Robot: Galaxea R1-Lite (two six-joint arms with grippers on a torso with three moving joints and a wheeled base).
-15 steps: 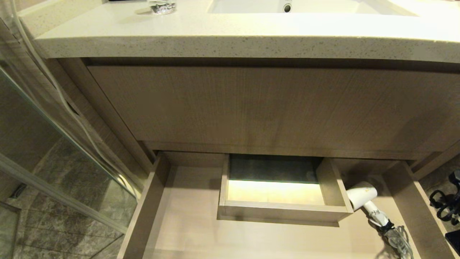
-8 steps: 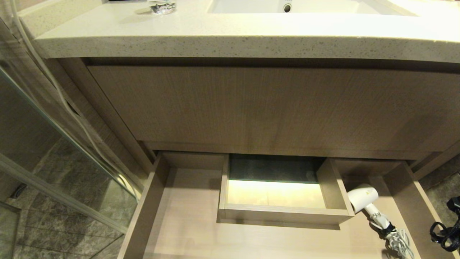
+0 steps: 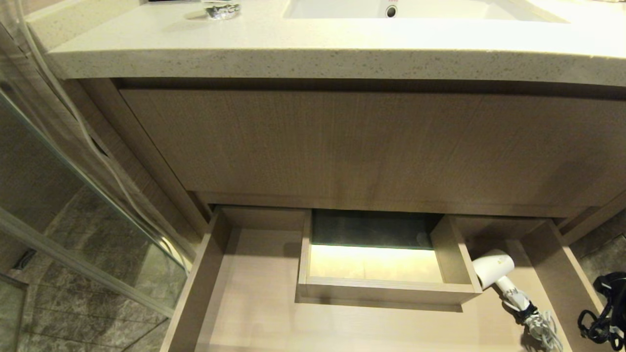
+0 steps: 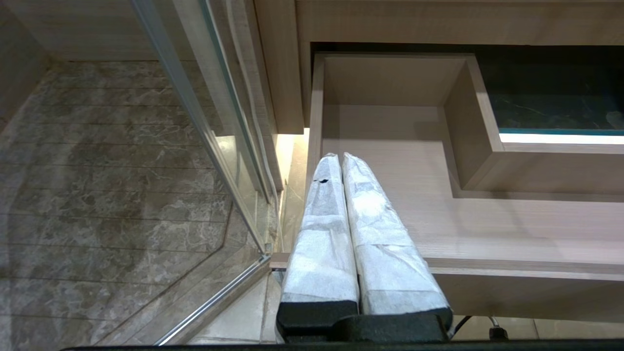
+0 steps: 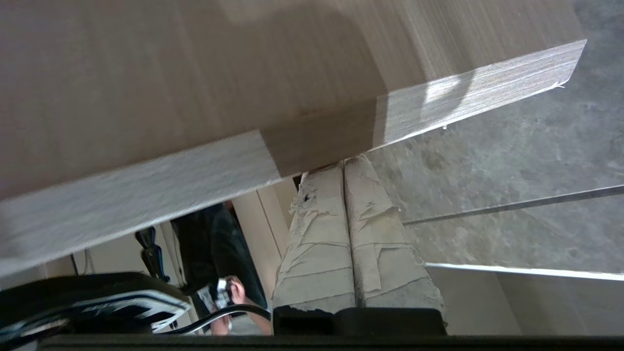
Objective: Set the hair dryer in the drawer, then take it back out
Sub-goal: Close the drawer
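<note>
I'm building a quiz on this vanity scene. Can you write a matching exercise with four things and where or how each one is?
Things:
1. small white hair dryer
2. wide light wood-grain drawer
3. left gripper
4. clear glass object

States or places:
A. fingers pressed together, poised over the drawer's left end
B. on the speckled countertop, left of the white sink
C. pulled open below the taller wood-grain front
D. lying in the drawer's right end, beside the boxed cut-out

Pairs: 1-D, 2-C, 3-A, 4-B
</note>
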